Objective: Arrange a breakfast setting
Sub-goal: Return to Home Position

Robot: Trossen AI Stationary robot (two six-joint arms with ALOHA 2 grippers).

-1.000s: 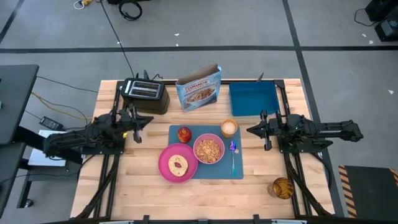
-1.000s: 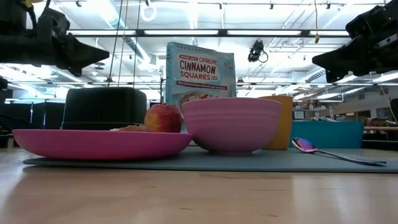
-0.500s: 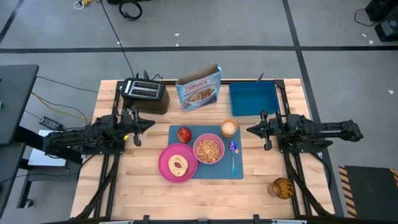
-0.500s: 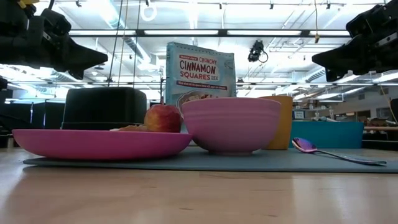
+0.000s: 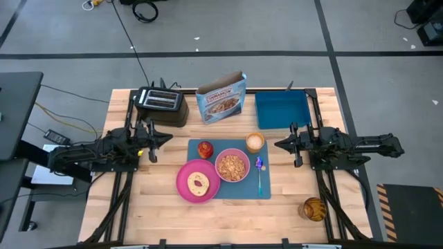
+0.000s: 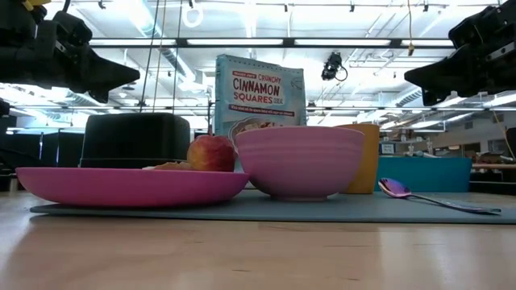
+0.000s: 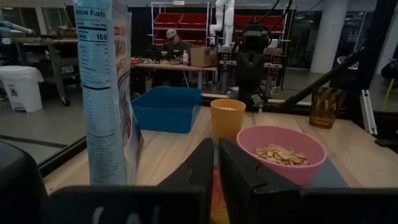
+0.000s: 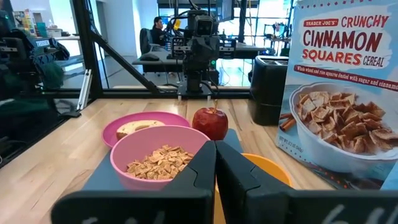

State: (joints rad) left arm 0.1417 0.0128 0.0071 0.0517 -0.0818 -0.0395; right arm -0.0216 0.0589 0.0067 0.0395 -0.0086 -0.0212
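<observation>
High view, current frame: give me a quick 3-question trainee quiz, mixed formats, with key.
1. True or false: the pink bowl holds cereal.
2. Which utensil lies on the placemat on the bowl's right-arm side? A fork, B spoon, C knife.
3. Name the food on the pink plate.
Key: 1 true; 2 B; 3 bagel.

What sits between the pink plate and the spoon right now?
The pink bowl, filled with cereal, sits on the placemat between the plate and spoon; the high view shows it.
</observation>
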